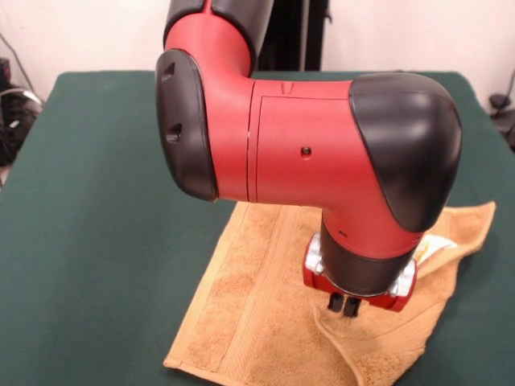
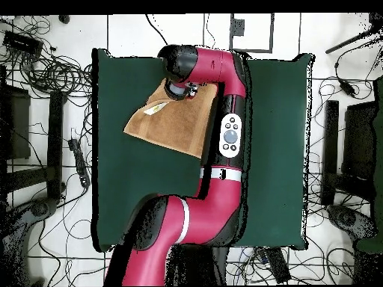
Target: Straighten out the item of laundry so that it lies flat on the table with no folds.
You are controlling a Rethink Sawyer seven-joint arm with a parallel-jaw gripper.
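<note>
The orange-yellow towel (image 1: 265, 305) lies on the green table (image 1: 96, 201) near its front edge, mostly spread out. Its right part is rumpled, with a raised fold (image 1: 338, 346) running down from the gripper. The white label (image 1: 434, 248) shows by the right corner, which is partly turned over. My gripper (image 1: 344, 305) points straight down over the towel's right half, fingers close together, pinching the cloth at the top of the fold. In the overhead view the towel (image 2: 176, 123) lies near the table's (image 2: 277, 149) far edge, and the arm's wrist (image 2: 179, 88) hides the gripper.
The red and black arm (image 1: 322, 145) hangs low over the towel's far part and hides it. Cables and equipment (image 2: 45, 67) lie on the floor around the table. The table's front edge is close to the towel.
</note>
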